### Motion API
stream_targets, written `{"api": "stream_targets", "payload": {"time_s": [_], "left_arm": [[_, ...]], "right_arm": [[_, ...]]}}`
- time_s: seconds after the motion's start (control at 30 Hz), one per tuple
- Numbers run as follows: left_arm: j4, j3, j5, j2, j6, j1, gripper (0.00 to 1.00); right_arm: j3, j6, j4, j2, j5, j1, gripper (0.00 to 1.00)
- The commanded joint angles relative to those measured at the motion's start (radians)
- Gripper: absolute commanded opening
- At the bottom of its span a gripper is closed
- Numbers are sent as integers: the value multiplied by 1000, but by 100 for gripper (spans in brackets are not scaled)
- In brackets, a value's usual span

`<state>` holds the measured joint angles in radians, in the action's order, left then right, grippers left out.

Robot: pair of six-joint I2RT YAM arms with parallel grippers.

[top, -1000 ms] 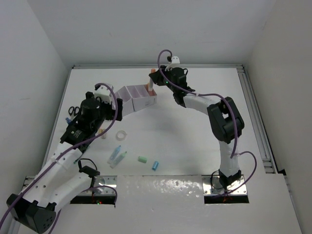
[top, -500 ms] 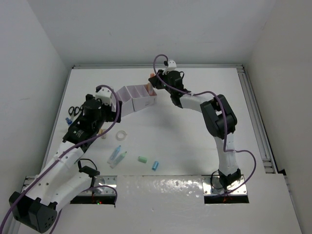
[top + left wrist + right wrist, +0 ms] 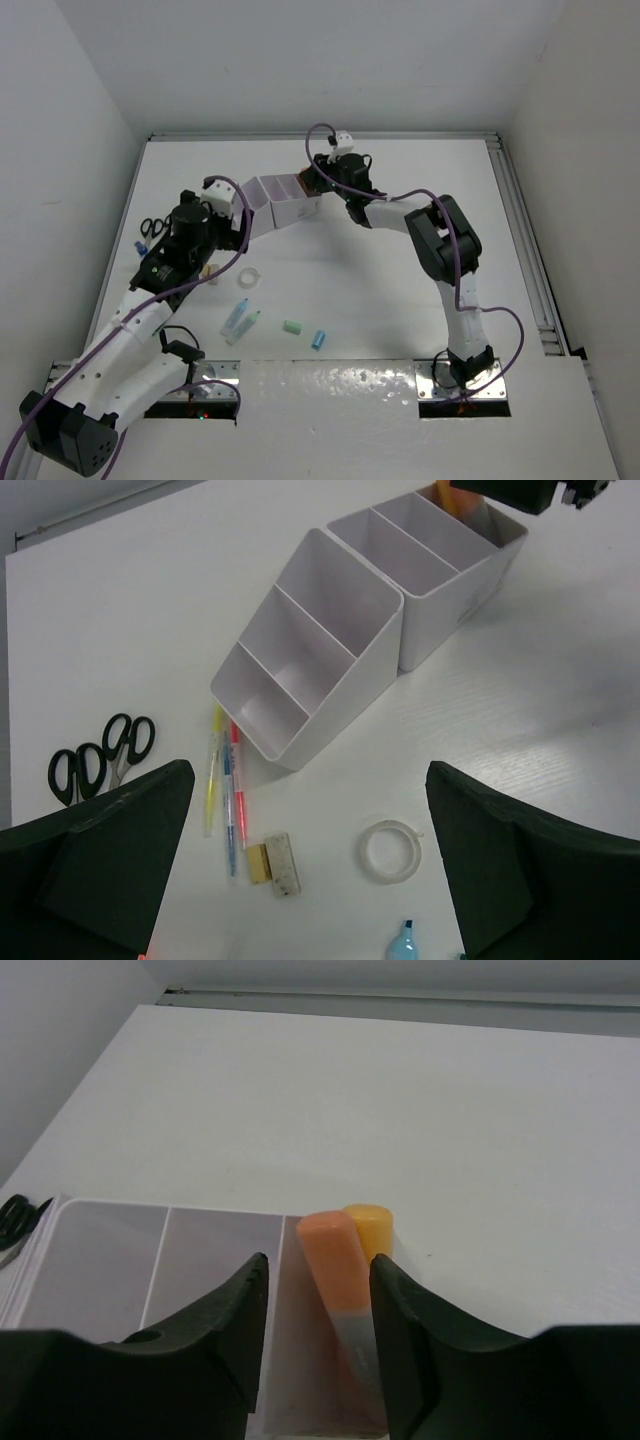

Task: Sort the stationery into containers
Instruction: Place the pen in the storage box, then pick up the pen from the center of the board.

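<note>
The pale lilac containers (image 3: 285,200) stand at the back centre as two three-slot units, one upright (image 3: 440,560) and one tipped over (image 3: 310,650). My right gripper (image 3: 316,178) (image 3: 318,1265) hovers open over the upright unit's end slot. An orange pen (image 3: 335,1255) leans in that slot between the jaws, with a yellow one (image 3: 370,1225) behind it. My left gripper (image 3: 236,228) (image 3: 308,770) hangs wide open and empty above a clear tape ring (image 3: 391,848), thin pens (image 3: 225,790) and an eraser (image 3: 275,862).
Black scissors (image 3: 150,228) (image 3: 100,755) and a blue-capped bottle (image 3: 139,243) lie at the left edge. Pastel blue pens (image 3: 238,320), a green capsule (image 3: 292,327) and a blue capsule (image 3: 320,339) lie near the front. Walls enclose the table on three sides.
My right gripper moved down over the end slot and its jaws spread, leaving the orange pen standing in the slot. The left arm shifted only slightly.
</note>
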<state>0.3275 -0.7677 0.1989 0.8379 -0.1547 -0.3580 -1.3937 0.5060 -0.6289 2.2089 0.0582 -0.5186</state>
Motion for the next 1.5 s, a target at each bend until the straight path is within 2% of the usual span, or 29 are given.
{"api": "stream_targets", "payload": {"time_s": [0.0,0.2,0.27,0.3,0.33,0.37,0.4,0.43,0.47,0.53,0.57,0.67,0.77,0.9,1.3,1.47], "left_arm": [[19,5,-50,7,-91,5,100],[129,18,-88,55,-261,-32,100],[203,13,-168,76,-354,-33,96],[241,7,-193,93,-449,-38,79],[280,4,-285,102,-497,-42,68],[353,2,-308,115,-535,-47,49],[379,4,-315,139,-567,-56,42],[399,2,-312,151,-577,-59,40],[436,5,-305,165,-591,-62,40],[464,4,-256,213,-611,-68,47],[479,4,-237,242,-611,-71,55],[498,7,-207,289,-602,-78,67],[493,19,-210,345,-602,-96,72],[426,67,-99,412,-599,-105,71],[400,186,-179,296,-560,-168,75],[355,222,-171,328,-514,-187,76]], "right_arm": [[12,-1,-60,-66,32,-8,46],[76,-8,-75,-188,49,-9,48],[111,-7,-66,-247,54,-15,48],[160,-11,-58,-318,51,-26,48],[189,-17,-49,-359,48,-31,48],[232,-20,-42,-400,43,-40,48],[316,-23,-38,-490,35,-56,48],[361,-29,-37,-535,14,-66,48],[410,-30,-35,-573,8,-79,48],[543,-31,-29,-695,-15,-112,48],[624,-30,-25,-763,-44,-141,48],[723,-11,12,-851,-107,-176,48],[817,9,43,-940,-162,-213,48],[924,23,55,-1031,-253,-256,48],[1026,23,189,-1233,-388,-308,47],[1039,23,235,-1279,-435,-336,47]]}}
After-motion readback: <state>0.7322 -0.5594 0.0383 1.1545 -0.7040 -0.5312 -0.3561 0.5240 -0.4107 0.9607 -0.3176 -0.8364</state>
